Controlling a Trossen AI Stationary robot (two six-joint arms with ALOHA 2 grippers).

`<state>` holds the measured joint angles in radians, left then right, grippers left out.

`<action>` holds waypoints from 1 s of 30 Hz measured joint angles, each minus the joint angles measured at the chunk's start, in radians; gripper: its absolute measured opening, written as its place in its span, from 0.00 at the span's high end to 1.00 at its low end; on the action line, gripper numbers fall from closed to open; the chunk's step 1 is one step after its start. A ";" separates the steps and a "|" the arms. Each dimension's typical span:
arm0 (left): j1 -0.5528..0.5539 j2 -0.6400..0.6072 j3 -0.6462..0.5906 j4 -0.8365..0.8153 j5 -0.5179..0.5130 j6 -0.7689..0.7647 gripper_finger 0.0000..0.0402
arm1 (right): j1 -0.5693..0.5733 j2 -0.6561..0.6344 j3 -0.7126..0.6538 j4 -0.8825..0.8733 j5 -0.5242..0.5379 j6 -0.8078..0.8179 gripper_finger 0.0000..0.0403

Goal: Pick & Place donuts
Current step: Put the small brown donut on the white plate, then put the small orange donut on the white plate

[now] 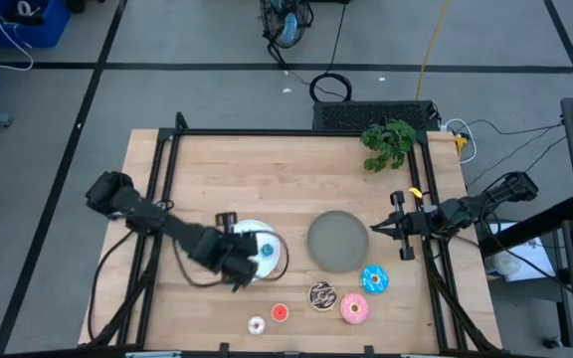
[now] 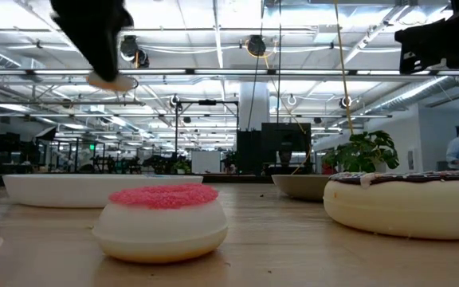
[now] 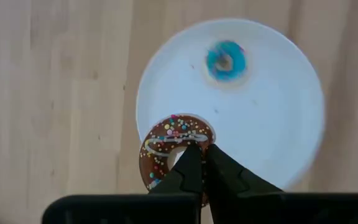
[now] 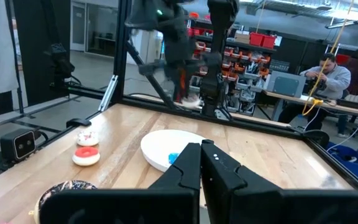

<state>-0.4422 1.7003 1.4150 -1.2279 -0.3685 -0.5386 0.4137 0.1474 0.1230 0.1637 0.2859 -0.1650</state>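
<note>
My left gripper (image 3: pixel 197 149) is shut on the mini brown sprinkled donut (image 3: pixel 169 140), high above the near-left rim of the white plate (image 1: pixel 272 261). The mini blue donut (image 3: pixel 225 60) lies on that plate. Near the table's front edge rest the larger blue donut (image 1: pixel 374 279), the larger pink donut (image 1: pixel 354 308) and the larger brown donut (image 1: pixel 321 294). The red mini (image 1: pixel 280 313) and the pink-white mini (image 1: pixel 256 324) rest there too. My right gripper (image 1: pixel 386 228) waits shut beside the grey plate (image 1: pixel 338 241), touching nothing. My left gripper pinches the mini brown donut's ring (image 3: pixel 185 142) between its two fingers, on the side beside the hole. The fingers come from above, pointing down. The donut is lifted clear, well above the table in the low view (image 2: pixel 111 80), its sprinkled face toward the wrist camera.
A green plant sprig (image 1: pixel 388 142) lies at the table's far right corner. A dark frame rail (image 1: pixel 296 132) runs round the tabletop. Bare wood spreads over the far half of the table, behind both plates.
</note>
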 joint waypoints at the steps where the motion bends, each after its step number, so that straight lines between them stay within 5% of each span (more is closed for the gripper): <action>1: 0.027 0.000 -0.029 0.041 0.005 0.029 0.97 | 0.000 0.000 0.000 0.005 0.000 0.000 1.00; 9: 0.146 0.002 -0.292 0.340 0.158 0.160 0.98 | 0.000 0.000 0.000 0.005 -0.001 -0.001 1.00; 17: 0.190 0.002 -0.398 0.446 0.214 0.110 0.89 | 0.000 0.000 0.000 0.005 0.000 -0.008 1.00; 30: 0.164 0.002 -0.357 0.451 0.243 0.118 0.32 | 0.000 0.000 0.000 0.011 0.000 -0.005 1.00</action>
<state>-0.2779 1.7023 1.0576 -0.7764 -0.1255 -0.4204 0.4141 0.1471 0.1230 0.1749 0.2855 -0.1696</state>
